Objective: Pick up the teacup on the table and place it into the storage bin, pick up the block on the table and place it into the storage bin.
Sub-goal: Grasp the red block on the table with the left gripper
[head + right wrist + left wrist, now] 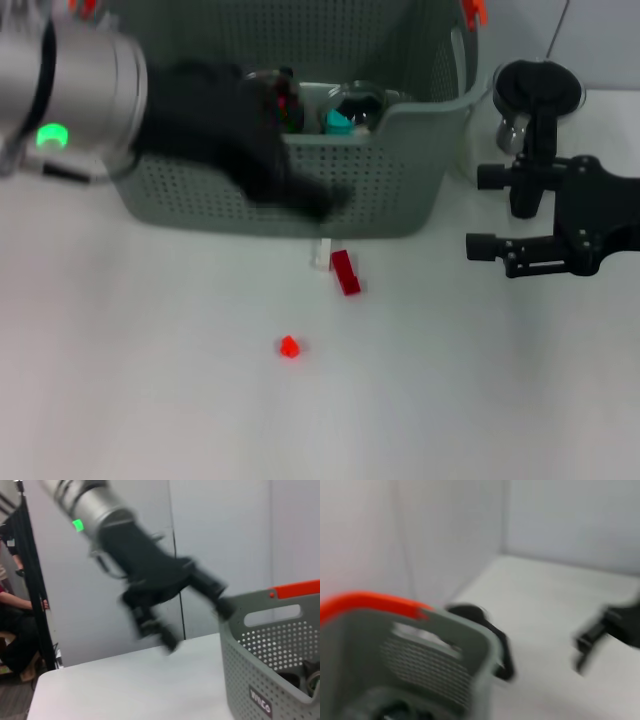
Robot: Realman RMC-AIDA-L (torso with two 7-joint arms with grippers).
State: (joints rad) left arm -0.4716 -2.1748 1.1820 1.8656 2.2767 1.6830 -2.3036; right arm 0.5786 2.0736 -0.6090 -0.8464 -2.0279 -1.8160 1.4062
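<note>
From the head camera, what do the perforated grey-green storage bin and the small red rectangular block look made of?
Grey-green storage bin: probably moulded plastic, matte, with even rows of punched holes. Small red rectangular block: likely plastic, smooth and evenly coloured, though wood cannot be ruled out.

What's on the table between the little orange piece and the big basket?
In the head view, a red block and a small clear block lie side by side between the orange piece and the storage bin.

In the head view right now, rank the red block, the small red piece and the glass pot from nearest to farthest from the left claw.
From the left claw, at the storage bin's front wall:
1. Red block, just below on the table.
2. Small red piece, farther toward the robot.
3. Glass pot, beyond the bin's right end.
</note>
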